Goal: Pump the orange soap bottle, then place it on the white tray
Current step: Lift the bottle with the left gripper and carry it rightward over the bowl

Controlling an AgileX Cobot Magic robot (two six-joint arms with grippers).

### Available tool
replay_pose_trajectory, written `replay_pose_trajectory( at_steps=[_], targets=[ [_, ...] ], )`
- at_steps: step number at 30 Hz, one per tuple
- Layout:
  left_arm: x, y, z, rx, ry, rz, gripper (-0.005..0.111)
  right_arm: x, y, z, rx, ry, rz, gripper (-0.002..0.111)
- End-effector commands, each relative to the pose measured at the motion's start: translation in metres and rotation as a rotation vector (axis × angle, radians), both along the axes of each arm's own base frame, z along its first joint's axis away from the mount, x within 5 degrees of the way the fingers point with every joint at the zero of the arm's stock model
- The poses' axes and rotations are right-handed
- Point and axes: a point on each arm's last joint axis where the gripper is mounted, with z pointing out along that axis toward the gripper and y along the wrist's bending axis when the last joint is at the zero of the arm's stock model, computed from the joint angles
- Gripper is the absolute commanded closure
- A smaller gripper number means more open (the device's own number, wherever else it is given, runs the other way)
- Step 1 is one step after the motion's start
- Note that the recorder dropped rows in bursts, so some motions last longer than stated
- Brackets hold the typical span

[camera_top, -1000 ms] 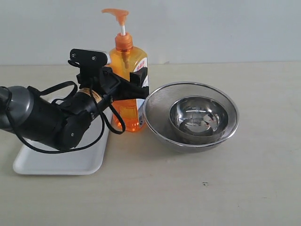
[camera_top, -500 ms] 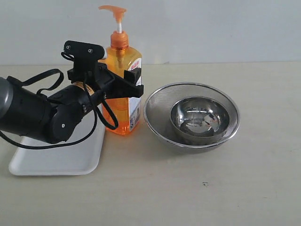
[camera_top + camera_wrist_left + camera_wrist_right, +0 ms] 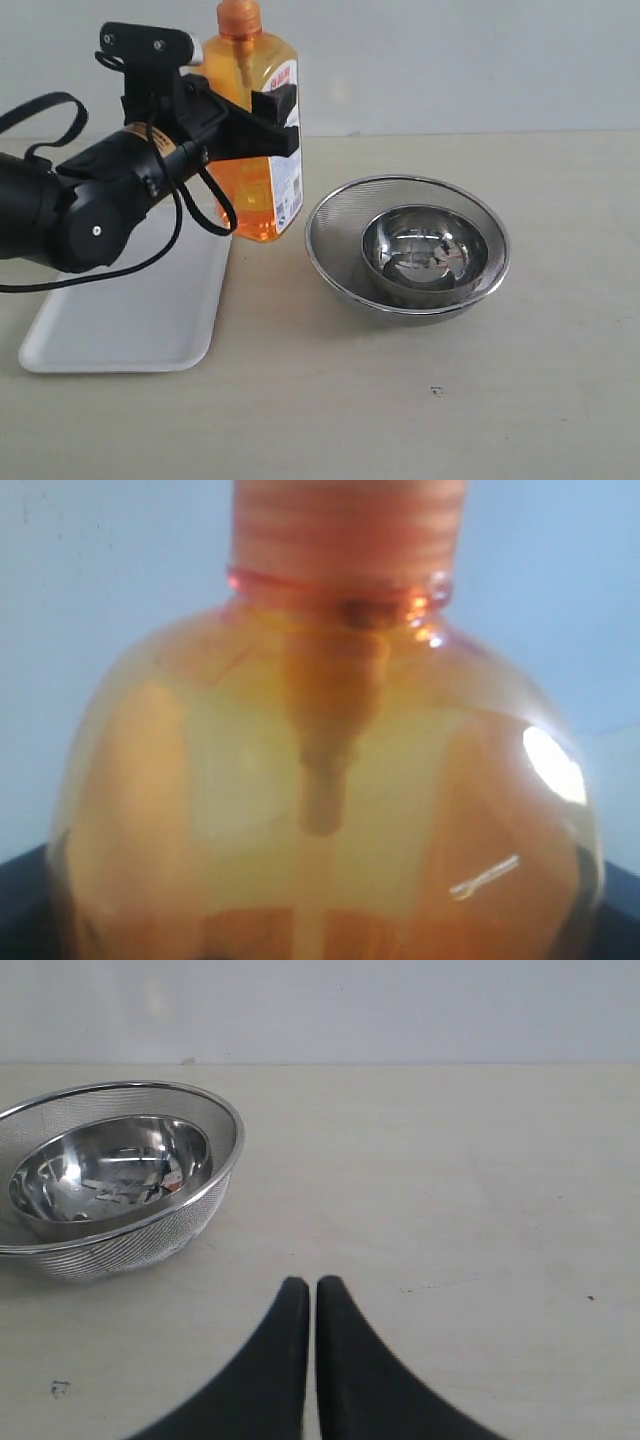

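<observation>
The orange soap bottle (image 3: 262, 180) hangs lifted above the table, its base clear of the surface and its pump head cut off by the top edge of the exterior view. My left gripper (image 3: 262, 120) is shut on the bottle's upper body. In the left wrist view the orange soap bottle (image 3: 320, 810) fills the picture and the dark fingers show at its lower left and right edges. The white tray (image 3: 130, 310) lies on the table below and left of the bottle, under my left arm. My right gripper (image 3: 305, 1285) is shut and holds nothing, low over bare table; it is out of the exterior view.
A round steel mesh strainer (image 3: 330, 230) with a smaller steel bowl (image 3: 425, 250) inside it stands on the table just right of the bottle. The right wrist view shows the strainer (image 3: 215, 1175) too. A pale wall stands behind the table.
My left gripper has raised the bottle off the table and carried it slightly left; the pump head has left the top of the view.
</observation>
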Motion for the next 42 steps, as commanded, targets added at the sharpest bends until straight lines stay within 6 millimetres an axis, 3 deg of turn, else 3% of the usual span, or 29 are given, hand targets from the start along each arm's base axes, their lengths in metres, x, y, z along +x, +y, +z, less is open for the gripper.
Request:
replay_pose_trajectory(
  at_steps=[1, 8, 21, 32, 38, 42],
  targets=[
    [-0.014, -0.001, 0.047, -0.090, -0.163, -0.029, 0.102, 0.000, 0.000, 0.001, 0.000, -0.015, -0.002, 0.108],
    [-0.038, -0.022, 0.075, -0.149, -0.221, -0.117, 0.102, 0.000, 0.000, 0.001, 0.000, -0.015, -0.002, 0.108],
    [-0.063, -0.083, 0.113, -0.214, -0.239, -0.304, 0.102, 0.000, 0.000, 0.001, 0.000, -0.015, -0.002, 0.108],
    [-0.051, -0.125, 0.090, -0.254, -0.156, -0.345, 0.102, 0.000, 0.000, 0.001, -0.001, -0.013, -0.002, 0.108],
    [-0.058, -0.173, 0.093, -0.296, -0.170, -0.423, 0.102, 0.000, 0.000, 0.001, -0.001, -0.013, -0.002, 0.108],
    [-0.043, -0.184, 0.081, -0.354, -0.109, -0.365, 0.102, 0.000, 0.000, 0.001, -0.001, -0.013, -0.002, 0.108]
  ],
)
